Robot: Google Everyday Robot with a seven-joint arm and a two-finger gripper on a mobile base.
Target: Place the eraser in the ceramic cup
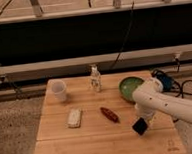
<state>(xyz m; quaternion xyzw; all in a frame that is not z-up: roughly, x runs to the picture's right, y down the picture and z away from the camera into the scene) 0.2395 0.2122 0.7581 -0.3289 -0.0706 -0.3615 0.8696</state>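
One small, flat, matte black eraser hangs tilted on a corner at the end of my white arm, just above the right front of the pale plank wooden table. The gripper appears to be pinching it, so I judge the carry is in hand. Next comes a long traverse left and back to the small plain white tapered ceramic cup, well apart, passing over the glossy reddish-brown elongated object. The cup's round mouth looks tight for a rectangular block, so I would tip the eraser end-first.
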